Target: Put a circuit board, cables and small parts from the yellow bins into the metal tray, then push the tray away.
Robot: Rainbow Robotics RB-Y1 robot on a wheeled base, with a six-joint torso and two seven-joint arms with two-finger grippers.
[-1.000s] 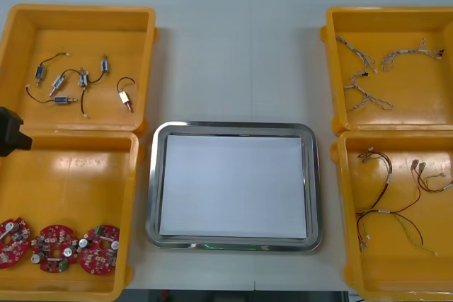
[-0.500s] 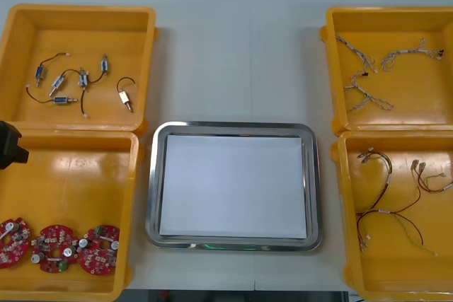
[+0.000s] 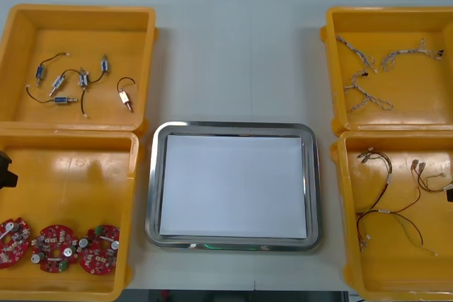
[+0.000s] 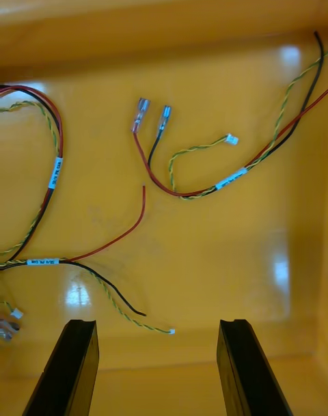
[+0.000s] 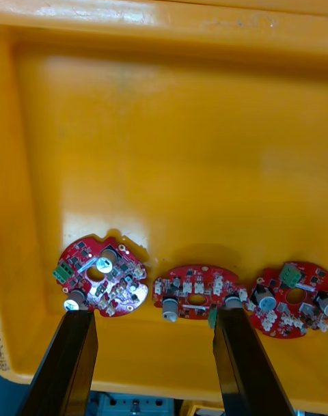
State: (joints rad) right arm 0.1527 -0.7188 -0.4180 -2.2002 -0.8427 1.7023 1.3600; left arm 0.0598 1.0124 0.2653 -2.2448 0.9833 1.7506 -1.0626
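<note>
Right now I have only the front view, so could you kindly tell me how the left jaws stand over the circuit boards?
Observer: The left gripper hangs over the near left yellow bin, jaws open and empty, two circuit boards showing between them.
Operator: Thank you; and the right side?
Observer: The right gripper hangs over the red and yellow cables, jaws open, holding nothing.

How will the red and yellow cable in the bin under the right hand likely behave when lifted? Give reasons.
Probably floppy: the red and yellow cable lies in loose curves. Likely light, being thin. Its free ends may dangle or snag beneath the open right hand.
</note>
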